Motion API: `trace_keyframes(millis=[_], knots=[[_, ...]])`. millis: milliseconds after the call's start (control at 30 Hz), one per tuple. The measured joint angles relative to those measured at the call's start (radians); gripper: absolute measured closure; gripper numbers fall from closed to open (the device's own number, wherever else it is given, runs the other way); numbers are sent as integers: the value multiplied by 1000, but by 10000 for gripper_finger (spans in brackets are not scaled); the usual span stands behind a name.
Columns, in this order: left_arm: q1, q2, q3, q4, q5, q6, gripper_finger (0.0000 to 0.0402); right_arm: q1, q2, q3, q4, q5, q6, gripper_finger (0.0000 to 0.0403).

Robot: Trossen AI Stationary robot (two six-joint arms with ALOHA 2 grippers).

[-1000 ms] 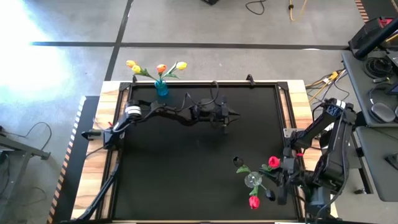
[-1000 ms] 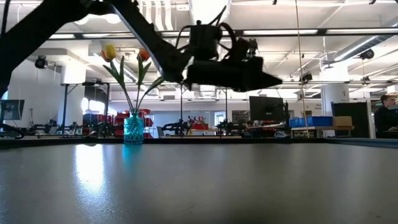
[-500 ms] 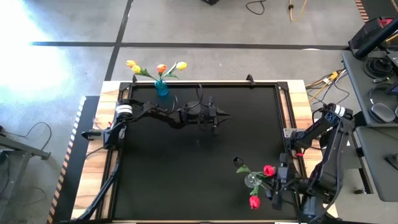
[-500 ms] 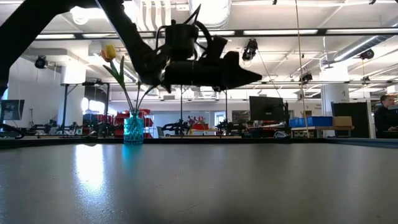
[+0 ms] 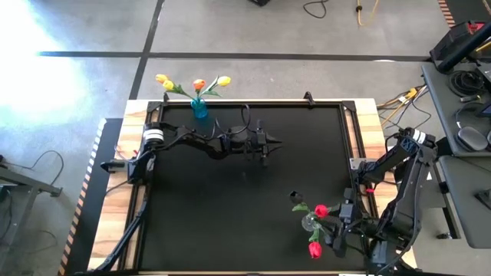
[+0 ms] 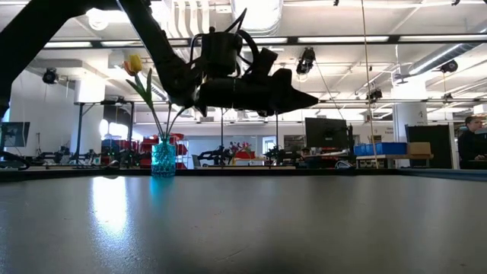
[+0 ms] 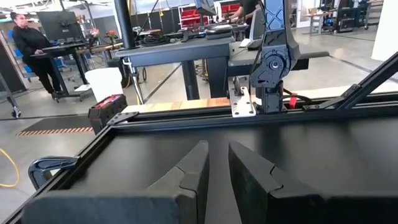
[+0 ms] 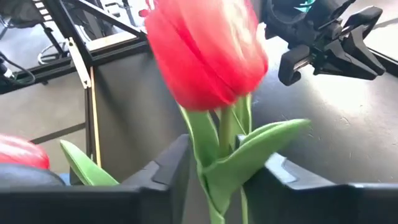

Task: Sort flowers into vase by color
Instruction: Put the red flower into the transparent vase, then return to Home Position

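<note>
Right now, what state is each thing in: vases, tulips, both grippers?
Blue vase: upright at the table's far edge, holding yellow and orange tulips.
Clear vase: near the right corner, holding red tulips and a dark one.
Right gripper: fingers either side of a red tulip stem, parted.
Left gripper: raised over the table, holding nothing, fingers slightly apart.

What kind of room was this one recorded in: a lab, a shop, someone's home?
Most likely a robotics lab or workshop. The low view shows an open hall with ceiling strip lights and benches carrying monitors; the left wrist view shows a person standing at a workstation beyond the table.
</note>
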Motion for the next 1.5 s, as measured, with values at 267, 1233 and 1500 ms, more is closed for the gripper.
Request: trace_keyframes(millis=[267,1233,1500], knots=[[0,1,0,1,0,0,354,0,-7,66,-45,-56,-37,231],[-1,-363,-396,39,19,16,363,-40,-37,311,-252,-2,-405,243],[0,-577,-589,39,11,2,363,-155,-132,318,-284,39,-612,324]])
